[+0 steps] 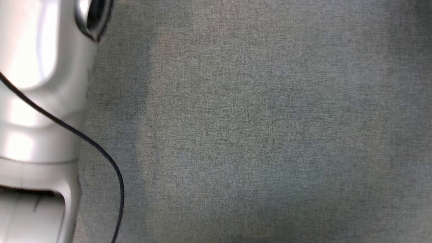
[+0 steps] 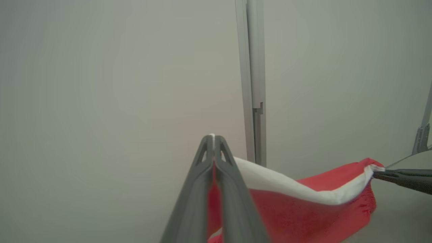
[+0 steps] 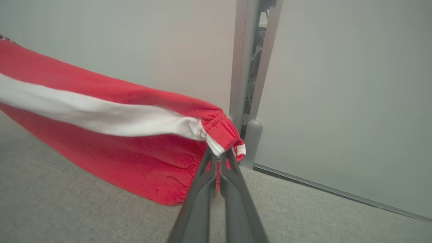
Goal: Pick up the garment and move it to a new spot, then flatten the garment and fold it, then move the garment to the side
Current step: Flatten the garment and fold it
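Observation:
The garment is red with a white band and hangs stretched in the air between my two grippers. My right gripper is shut on its gathered red and white end. My left gripper is shut on the other end of the garment, whose cloth shows between and beside its fingers. In the left wrist view the right gripper's dark fingers pinch the garment's far corner. The lower edge of the cloth hangs just above the grey fabric surface. A pale forearm with a black cable stands at the left of the head view.
Grey woven fabric surface lies below the head camera. Pale wall panels rise close behind, joined by a metal post. A second metal post stands ahead of the left gripper.

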Robot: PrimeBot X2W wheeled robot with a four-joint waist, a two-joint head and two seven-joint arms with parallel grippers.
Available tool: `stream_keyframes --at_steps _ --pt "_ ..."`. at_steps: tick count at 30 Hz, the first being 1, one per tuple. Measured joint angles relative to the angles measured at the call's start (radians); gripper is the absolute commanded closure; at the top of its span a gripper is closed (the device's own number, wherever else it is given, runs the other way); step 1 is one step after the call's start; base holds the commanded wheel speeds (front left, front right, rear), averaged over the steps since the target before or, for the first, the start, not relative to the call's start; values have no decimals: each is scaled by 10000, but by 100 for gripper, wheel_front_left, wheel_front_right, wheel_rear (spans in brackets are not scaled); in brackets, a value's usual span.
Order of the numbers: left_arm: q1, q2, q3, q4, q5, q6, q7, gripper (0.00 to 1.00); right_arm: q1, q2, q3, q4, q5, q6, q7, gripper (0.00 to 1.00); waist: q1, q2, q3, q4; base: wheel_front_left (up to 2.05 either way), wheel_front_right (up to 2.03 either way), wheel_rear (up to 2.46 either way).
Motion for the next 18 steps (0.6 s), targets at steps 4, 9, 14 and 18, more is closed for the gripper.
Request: stream_keyframes --at_steps 4,9,14,18 --pt "1750 -25 -267 -1043 -268 -100 -6 100 1151 -316 222 -859 426 0 -17 100 0 0 -348 -66 0 0 0" --pt "4331 573 -1147 -2378 -1022 -150 -2 100 3057 -941 -44 -2033 708 0 -23 100 -1 0 -1145 -180 0 0 0" --pt "6842 1375 -1632 -3469 -1204 -148 -2 100 5113 -1553 -389 -3143 999 0 -25 100 0 0 -2113 -221 0 0 0" --pt "8747 1567 -1730 -4324 -1651 42 268 100 6597 -1881 -650 -3789 1039 0 -23 100 -1 0 -2911 -232 0 0 0"
